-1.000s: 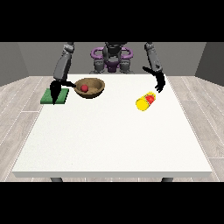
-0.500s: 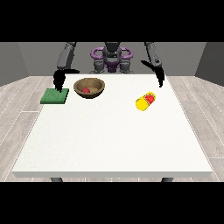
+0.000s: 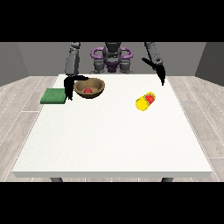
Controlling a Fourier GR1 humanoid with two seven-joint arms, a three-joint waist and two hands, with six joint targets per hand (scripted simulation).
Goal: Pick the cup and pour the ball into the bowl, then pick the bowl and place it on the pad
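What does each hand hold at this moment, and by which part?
Nothing is held. The hand at the view's left hangs between the green pad and the wooden bowl; the hand at the view's right is raised, away from the yellow cup.

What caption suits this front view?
Red ball in brown bowl, green pad beside it; yellow cup lies tipped.

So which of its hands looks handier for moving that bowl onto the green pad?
Probably its right, the hand at the view's left. It hangs between the wooden bowl, which already holds the red ball, and the green pad. The hand at the view's right is raised across the table, behind and to the right of the tipped yellow cup.
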